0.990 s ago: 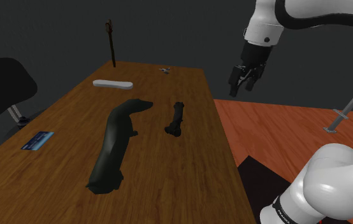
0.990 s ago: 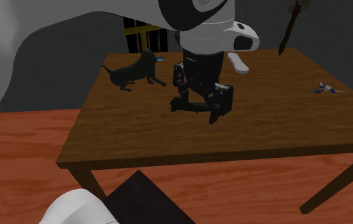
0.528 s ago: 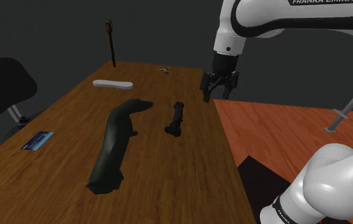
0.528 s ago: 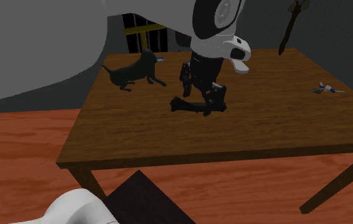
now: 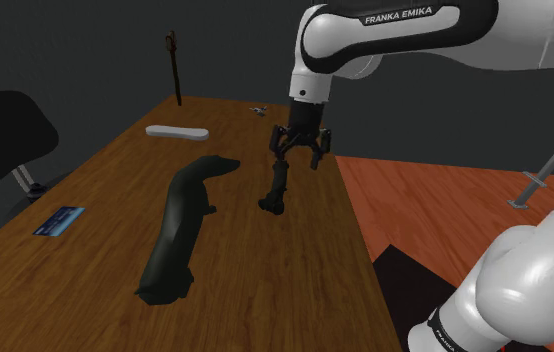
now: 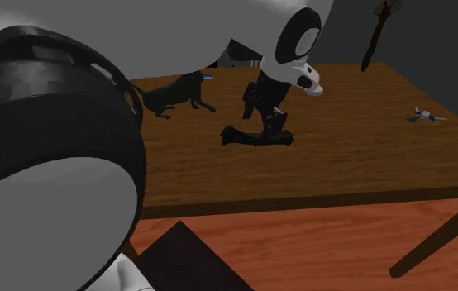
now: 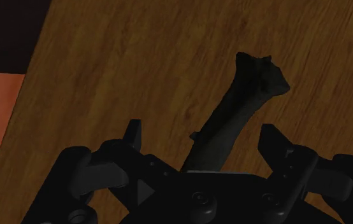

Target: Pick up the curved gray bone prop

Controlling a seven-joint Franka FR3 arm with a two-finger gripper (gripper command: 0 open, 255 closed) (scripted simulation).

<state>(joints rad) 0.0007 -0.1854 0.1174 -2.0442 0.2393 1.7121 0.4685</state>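
The bone prop (image 5: 276, 189) is dark grey, slightly curved and knobbed at both ends, and lies flat on the wooden table (image 5: 265, 290). My black gripper (image 5: 299, 160) hangs just above the bone's far end, fingers open and pointing down. In the second exterior view the gripper (image 6: 270, 124) sits right over the bone (image 6: 248, 138). The wrist view shows the bone (image 7: 242, 102) running out from between my fingertips (image 7: 134, 132), which stand apart on either side of it without touching; the gripper (image 7: 202, 137) straddles its near end.
A long dark dog figure (image 5: 177, 228) lies beside the bone toward the shoulder view's left. A white bar (image 5: 177, 131), a thin upright stick (image 5: 174, 66) and a small blue-white object (image 5: 259, 110) stand at the far end. A blue card (image 5: 59, 220) lies near the left edge.
The arm has swung from beyond the table's edge toward the shoulder view's left and come down over the bone's far end. The fingers stayed open. The bone has not moved.
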